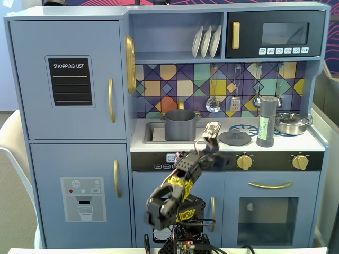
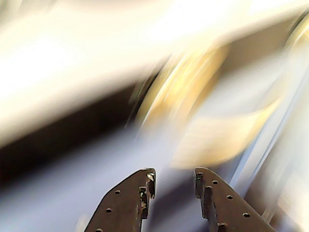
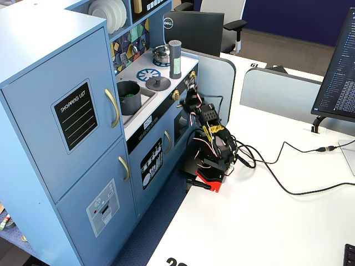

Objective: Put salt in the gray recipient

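the gripper [image 2: 174, 181] is seen at the bottom centre of the blurred wrist view, fingers [image 2: 128, 203] slightly parted, nothing gripped or touched.

Matt gray plastic-looking pot [image 1: 180, 125]; matt dark shaker [image 1: 266, 121] w/ pale paper-like label. Shiny steel pan [image 1: 291, 123]. Glossy white plates [image 1: 206, 41]. Smooth painted blue cabinet [image 1: 69, 79], gold-finish handles [image 1: 112, 100]. Perforated dull metal-looking fingers [image 2: 126, 205].

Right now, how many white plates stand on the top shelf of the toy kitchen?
3, standing upright side by side on the upper shelf, left of the microwave: left plate, middle plate, right plate. More could be hidden behind them.
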`<state>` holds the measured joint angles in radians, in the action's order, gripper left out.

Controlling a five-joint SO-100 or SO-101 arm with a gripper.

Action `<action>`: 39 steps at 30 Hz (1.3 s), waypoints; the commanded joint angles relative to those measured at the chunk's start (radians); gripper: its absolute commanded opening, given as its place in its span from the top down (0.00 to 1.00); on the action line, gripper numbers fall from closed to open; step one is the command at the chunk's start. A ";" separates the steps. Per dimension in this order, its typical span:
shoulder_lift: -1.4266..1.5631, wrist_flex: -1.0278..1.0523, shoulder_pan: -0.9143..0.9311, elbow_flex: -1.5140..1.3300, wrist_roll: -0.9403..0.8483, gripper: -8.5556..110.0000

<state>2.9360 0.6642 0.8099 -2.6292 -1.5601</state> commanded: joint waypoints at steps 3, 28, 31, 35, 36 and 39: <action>-0.183 -0.328 0.058 0.196 0.048 0.90; -0.927 -0.795 0.133 0.661 0.130 0.40; -1.028 -0.784 0.121 0.747 0.124 0.40; -1.150 -0.758 0.104 0.881 0.130 0.43; -1.178 -0.736 0.100 0.916 0.129 0.43; -1.244 -0.715 0.081 1.000 0.124 0.45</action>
<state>1.7380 -0.0644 0.9189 -1.7886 -1.4419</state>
